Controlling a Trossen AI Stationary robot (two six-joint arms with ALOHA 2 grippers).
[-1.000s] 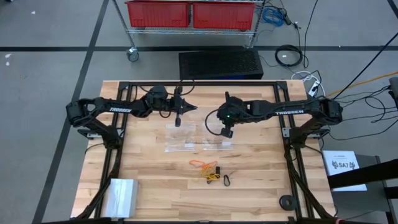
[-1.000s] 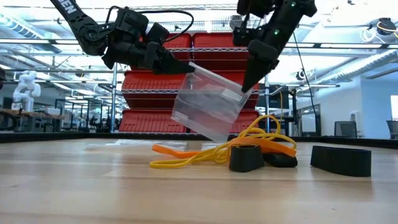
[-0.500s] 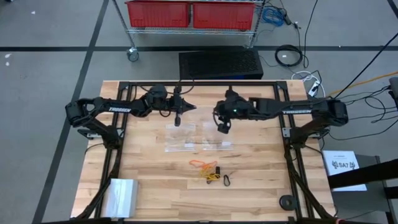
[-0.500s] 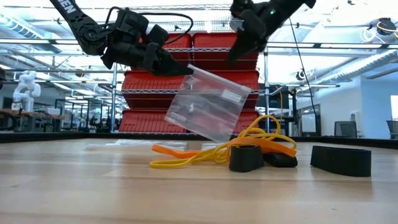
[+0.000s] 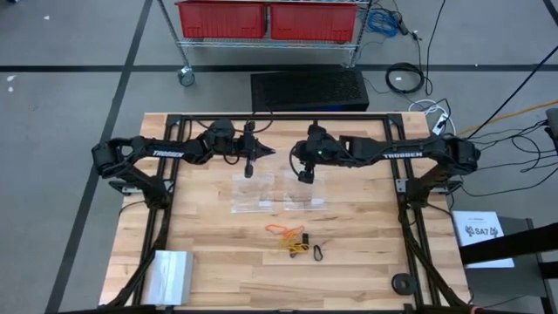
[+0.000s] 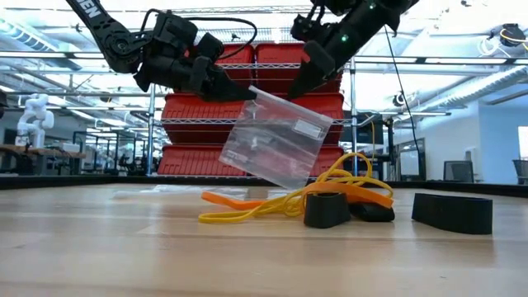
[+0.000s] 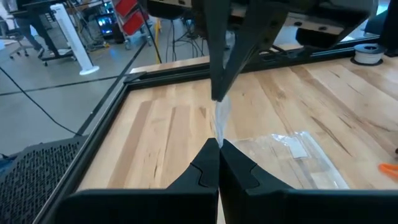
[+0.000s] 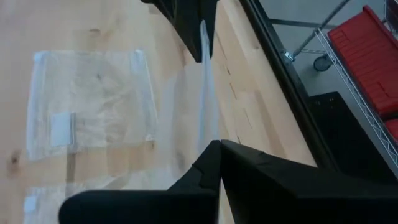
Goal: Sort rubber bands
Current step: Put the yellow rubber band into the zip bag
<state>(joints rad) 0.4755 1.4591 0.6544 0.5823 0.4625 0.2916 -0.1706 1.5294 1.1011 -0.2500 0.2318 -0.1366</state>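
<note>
My left gripper (image 6: 250, 92) is shut on a clear plastic bag (image 6: 276, 140) and holds it up over the far middle of the table. My right gripper (image 6: 293, 92) is shut at the bag's top edge, close beside the left one. In the high view the left gripper (image 5: 249, 171) and the right gripper (image 5: 302, 177) face each other. The rubber bands (image 5: 292, 237), orange and yellowish loops, lie in a small heap on the table nearer the front, with a black band (image 5: 319, 253) beside them. In the low view the rubber bands (image 6: 289, 202) lie in front of the bag. My left gripper pinches the bag's top corner (image 6: 256, 91) between both fingers, coming level from the table's left. The bag hangs tilted below it, clear of the table. My right gripper meets the bag's top edge (image 8: 208, 124), slanting down from the right. That edge runs into the seam between its shut fingertips.
More clear bags (image 5: 279, 194) lie flat on the wood under the two grippers and show in the right wrist view (image 8: 93, 106). A pale box sits at the near left corner. A small black round thing (image 5: 401, 283) rests by the near right edge.
My right gripper left the bag's far top corner, rose and moved toward the table's left. It now sits on the top edge close to my left gripper. The bag still hangs from the left gripper's corner.
</note>
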